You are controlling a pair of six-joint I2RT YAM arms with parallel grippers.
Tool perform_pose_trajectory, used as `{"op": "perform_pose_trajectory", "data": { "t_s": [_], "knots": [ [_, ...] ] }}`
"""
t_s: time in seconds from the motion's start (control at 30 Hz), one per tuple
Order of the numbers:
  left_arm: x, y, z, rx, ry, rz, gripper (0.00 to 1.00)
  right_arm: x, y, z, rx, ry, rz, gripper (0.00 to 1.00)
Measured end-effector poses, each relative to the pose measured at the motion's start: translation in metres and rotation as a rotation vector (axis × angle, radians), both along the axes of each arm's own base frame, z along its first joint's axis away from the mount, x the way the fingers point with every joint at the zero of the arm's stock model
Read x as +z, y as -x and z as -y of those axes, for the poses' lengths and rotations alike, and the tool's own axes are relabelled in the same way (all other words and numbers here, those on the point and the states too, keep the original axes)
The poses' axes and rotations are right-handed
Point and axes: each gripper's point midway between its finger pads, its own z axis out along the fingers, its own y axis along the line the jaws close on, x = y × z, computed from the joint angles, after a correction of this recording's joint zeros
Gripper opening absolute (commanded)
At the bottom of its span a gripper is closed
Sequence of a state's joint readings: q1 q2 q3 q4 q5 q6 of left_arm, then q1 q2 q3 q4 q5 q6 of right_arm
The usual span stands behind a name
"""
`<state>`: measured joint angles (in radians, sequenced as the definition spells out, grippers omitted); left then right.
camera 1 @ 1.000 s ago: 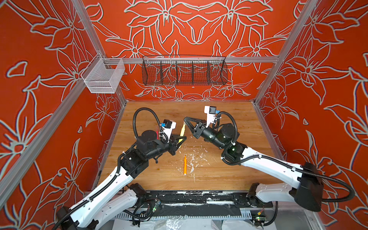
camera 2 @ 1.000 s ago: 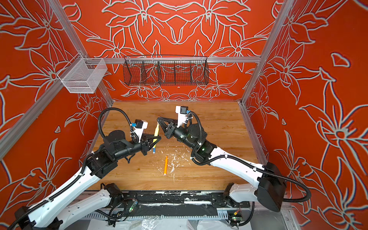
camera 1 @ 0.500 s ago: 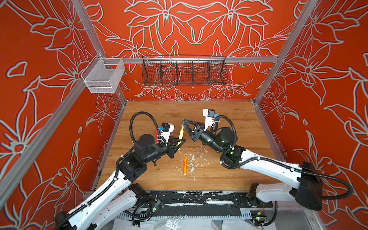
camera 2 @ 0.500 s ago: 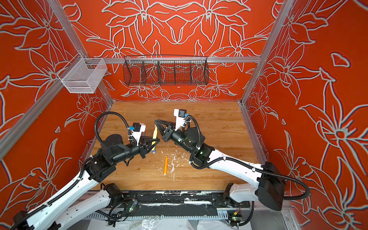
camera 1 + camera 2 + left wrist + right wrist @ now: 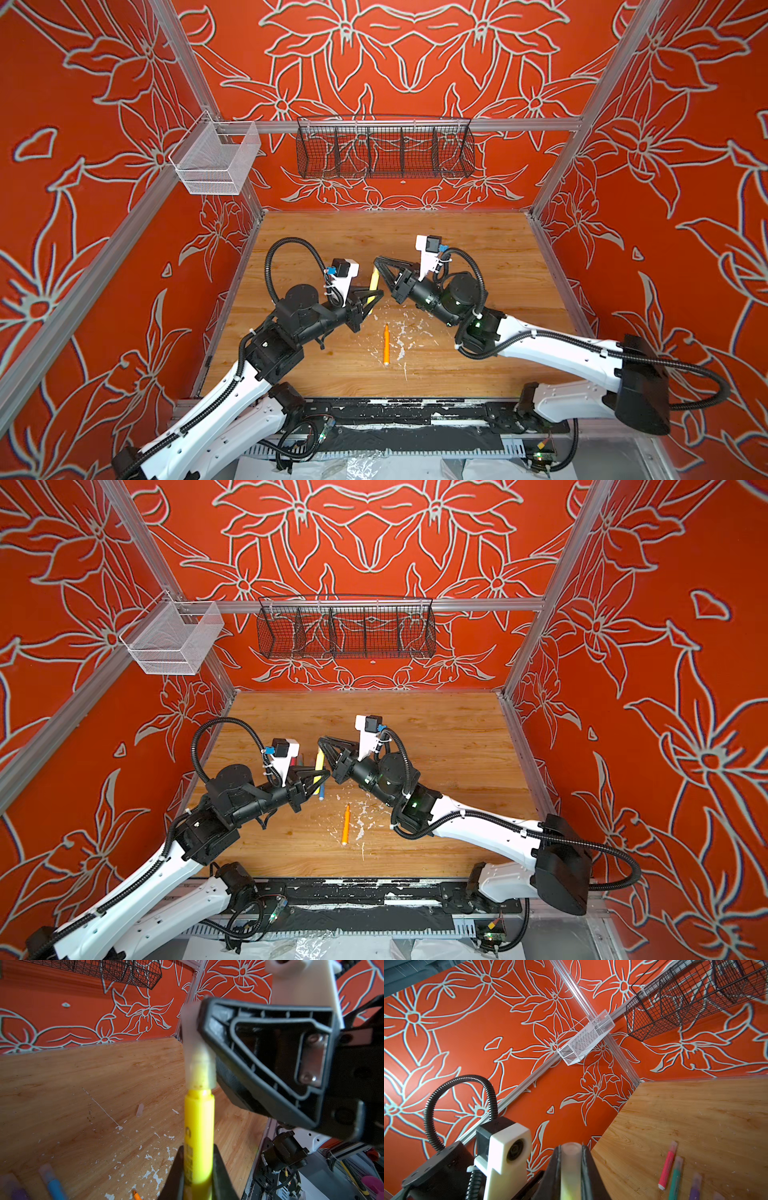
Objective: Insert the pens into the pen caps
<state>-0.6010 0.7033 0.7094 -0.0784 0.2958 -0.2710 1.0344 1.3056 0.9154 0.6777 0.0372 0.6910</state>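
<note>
My left gripper is shut on a yellow pen, which points up and away. The pen's tip sits inside a translucent pen cap, whose rim meets the barrel's shoulder. My right gripper is shut on that cap. In both top views the two grippers meet tip to tip over the table's middle, left gripper below right gripper, with the yellow pen between. An orange pen lies on the table in front of them.
Pink-red, green and purple pens lie side by side on the wooden table, with a blue pen close by. A loose cap lies among white paint flecks. A black wire basket and a white mesh basket hang on the walls.
Both grippers have shifted a little to the left and toward the front together, still holding the yellow pen and the cap. The orange pen has not moved.
</note>
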Motion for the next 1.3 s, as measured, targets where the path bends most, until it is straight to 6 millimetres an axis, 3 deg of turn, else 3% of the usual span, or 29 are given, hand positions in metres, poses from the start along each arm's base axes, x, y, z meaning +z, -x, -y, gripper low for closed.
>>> {"op": "perform_pose_trajectory", "data": {
  "t_s": [0.2, 0.43, 0.57, 0.67, 0.77, 0.9, 1.07, 1.3],
  "knots": [
    [0.0, 0.002, -0.003, 0.008, 0.004, 0.007, 0.0, 0.0, 0.003, -0.002, 0.015, 0.001, 0.002, 0.0],
    [0.006, 0.001, -0.004, 0.018, 0.017, 0.032, 0.0, -0.002, 0.011, -0.005, 0.053, 0.012, 0.014, 0.42],
    [0.013, 0.001, -0.003, 0.013, 0.03, 0.058, 0.0, -0.017, 0.019, 0.001, 0.062, 0.058, -0.005, 0.55],
    [0.014, 0.0, 0.0, -0.004, 0.029, 0.07, 0.0, -0.016, 0.026, 0.015, 0.05, 0.083, -0.003, 0.61],
    [0.009, -0.002, 0.006, -0.026, 0.015, 0.067, 0.0, -0.003, 0.034, 0.038, 0.025, 0.073, 0.016, 0.65],
    [-0.005, -0.009, 0.016, -0.058, -0.027, 0.049, 0.0, 0.017, 0.048, 0.071, -0.009, 0.038, 0.069, 0.69],
    [-0.02, -0.004, 0.035, -0.127, -0.095, 0.058, 0.0, 0.024, 0.055, 0.104, -0.075, 0.032, 0.108, 0.71],
    [-0.013, 0.013, 0.058, -0.214, -0.151, 0.147, 0.0, 0.017, 0.053, 0.119, -0.137, 0.097, 0.119, 0.71]
  ]
}}
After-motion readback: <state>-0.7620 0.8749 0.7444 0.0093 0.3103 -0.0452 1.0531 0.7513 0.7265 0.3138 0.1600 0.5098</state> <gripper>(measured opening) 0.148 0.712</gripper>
